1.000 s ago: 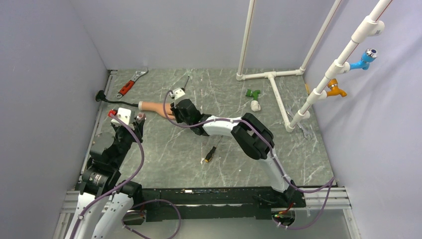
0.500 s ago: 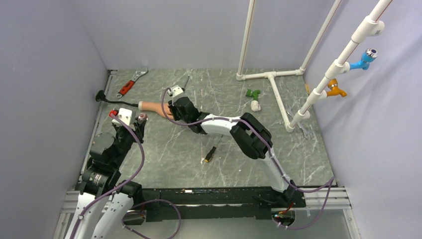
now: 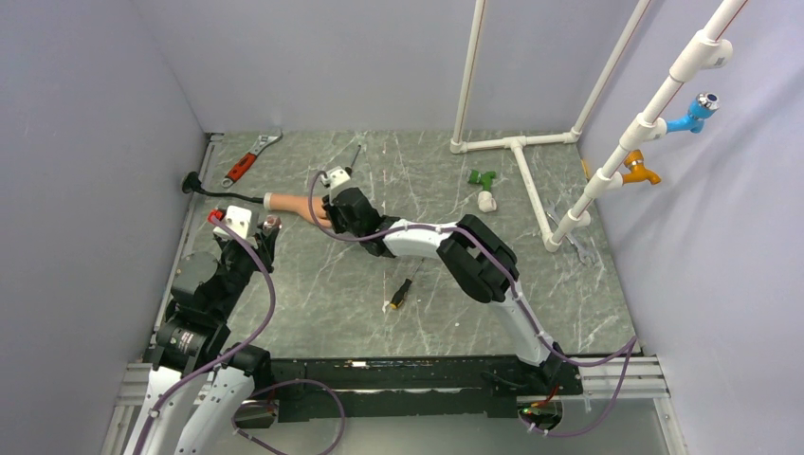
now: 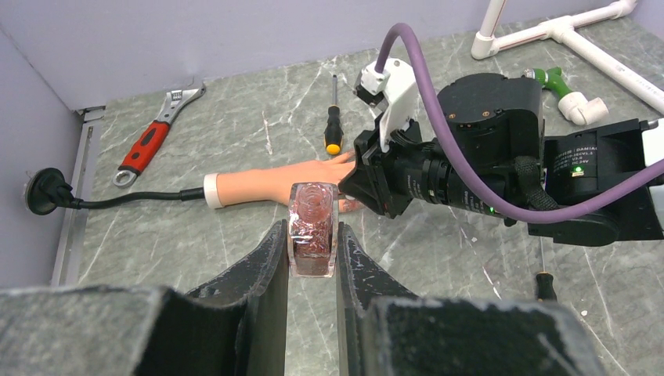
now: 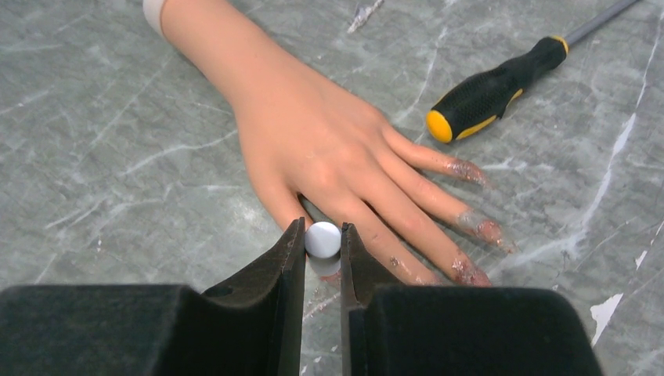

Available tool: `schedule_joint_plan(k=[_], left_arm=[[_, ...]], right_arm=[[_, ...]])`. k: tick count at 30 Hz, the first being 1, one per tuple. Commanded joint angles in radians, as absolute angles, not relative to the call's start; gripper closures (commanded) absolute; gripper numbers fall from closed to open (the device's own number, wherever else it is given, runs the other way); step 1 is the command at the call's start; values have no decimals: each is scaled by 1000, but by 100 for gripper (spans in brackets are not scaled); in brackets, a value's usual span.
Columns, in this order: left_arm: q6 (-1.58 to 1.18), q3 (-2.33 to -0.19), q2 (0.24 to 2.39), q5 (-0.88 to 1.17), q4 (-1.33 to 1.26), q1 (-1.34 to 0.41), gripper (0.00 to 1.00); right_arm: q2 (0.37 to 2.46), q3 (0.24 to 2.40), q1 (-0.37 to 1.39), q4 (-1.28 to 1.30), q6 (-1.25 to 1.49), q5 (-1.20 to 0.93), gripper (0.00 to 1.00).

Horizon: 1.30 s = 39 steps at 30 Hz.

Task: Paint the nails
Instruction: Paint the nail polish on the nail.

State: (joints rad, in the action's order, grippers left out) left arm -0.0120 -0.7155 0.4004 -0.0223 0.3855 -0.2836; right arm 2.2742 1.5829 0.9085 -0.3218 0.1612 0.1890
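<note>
While three nails (image 5: 487, 229) show glittery smears, the rest sit hidden under the brush, so the job is probably unfinished. The left end effector (image 4: 312, 235), at 8 o'clock on the bench (image 3: 322, 313), clamps the open polish bottle (image 4: 312, 223) upright. The right end effector (image 5: 322, 235), its arm stretched toward 10 o'clock, pinches the white brush cap (image 5: 322, 239) over the rubber hand (image 5: 313, 141).

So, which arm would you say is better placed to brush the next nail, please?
The right. Its jaws grip the white round-capped applicator directly over the flesh-coloured rubber mannequin hand; the left only holds the glittery red polish bottle, short of the hand.
</note>
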Motion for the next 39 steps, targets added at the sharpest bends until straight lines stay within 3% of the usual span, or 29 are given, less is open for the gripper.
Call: schedule_joint_plan(k=[1, 19, 39], left_arm=[[-19, -745, 389, -9, 334, -279, 100], [-20, -747, 394, 4, 336, -279, 100], [-21, -746, 394, 12, 334, -279, 100]], right_arm=[[2232, 1552, 905, -345, 155, 199, 100], [2179, 1508, 898, -362, 130, 230, 100], [2247, 1622, 898, -330, 146, 202, 100]])
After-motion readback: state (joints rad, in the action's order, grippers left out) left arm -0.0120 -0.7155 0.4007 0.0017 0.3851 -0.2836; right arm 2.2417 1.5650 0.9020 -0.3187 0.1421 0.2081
